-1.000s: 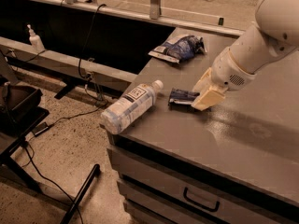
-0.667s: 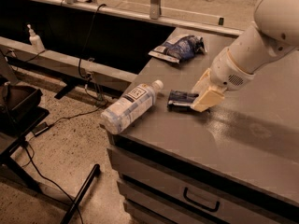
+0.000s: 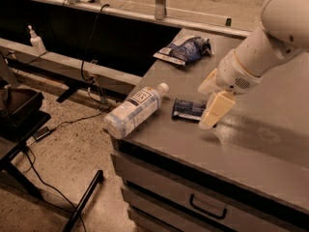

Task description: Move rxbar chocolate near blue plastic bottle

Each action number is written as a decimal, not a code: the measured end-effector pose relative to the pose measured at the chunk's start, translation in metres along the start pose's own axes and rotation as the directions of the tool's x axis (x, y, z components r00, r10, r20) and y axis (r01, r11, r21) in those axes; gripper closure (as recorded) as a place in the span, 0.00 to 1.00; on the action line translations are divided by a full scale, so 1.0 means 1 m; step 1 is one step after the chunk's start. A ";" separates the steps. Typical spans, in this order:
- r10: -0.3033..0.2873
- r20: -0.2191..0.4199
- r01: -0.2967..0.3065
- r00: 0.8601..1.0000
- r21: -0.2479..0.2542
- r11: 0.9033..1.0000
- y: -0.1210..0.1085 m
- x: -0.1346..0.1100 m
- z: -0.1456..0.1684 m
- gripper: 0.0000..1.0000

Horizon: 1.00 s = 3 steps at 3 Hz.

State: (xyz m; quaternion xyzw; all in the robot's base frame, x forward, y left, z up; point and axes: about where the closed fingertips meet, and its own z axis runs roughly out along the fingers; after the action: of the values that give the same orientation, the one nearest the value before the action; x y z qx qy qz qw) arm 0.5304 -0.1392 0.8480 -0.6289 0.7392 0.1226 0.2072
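Item: gripper (image 3: 205, 105) over grey cabinet top (image 3: 270, 129), beside rxbar chocolate (image 3: 187, 109).
Detail: fingers (image 3: 216, 108) spread apart, clasping nothing; the lower one covers the bar's right end. Bar lies flat, just right of the blue plastic bottle (image 3: 134, 110), not touching it. Bottle on its side at the left edge, white cap toward the bar. Puffy blue-and-white bag (image 3: 186, 50) farther back, well apart.

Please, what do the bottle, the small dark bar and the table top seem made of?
The blue plastic bottle: clear thin plastic, see-through, with a paper-like white label. The rxbar chocolate: probably plastic film wrapper, dark, faint sheen. The table top: grey, dull sheen, maybe laminate or painted metal. The pincer is at the bar's end.
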 end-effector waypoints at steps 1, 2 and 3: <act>0.000 0.000 0.000 1.000 -0.001 1.000 0.000 0.000 0.000 0.00; 0.011 0.001 -0.011 1.000 0.061 0.998 0.001 0.010 -0.023 0.00; 0.022 0.009 -0.023 1.000 0.160 0.987 0.010 0.025 -0.063 0.00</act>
State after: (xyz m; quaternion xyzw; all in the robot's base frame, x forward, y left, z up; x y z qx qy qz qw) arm 0.5078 -0.1869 0.8913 -0.6014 0.7529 0.0675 0.2585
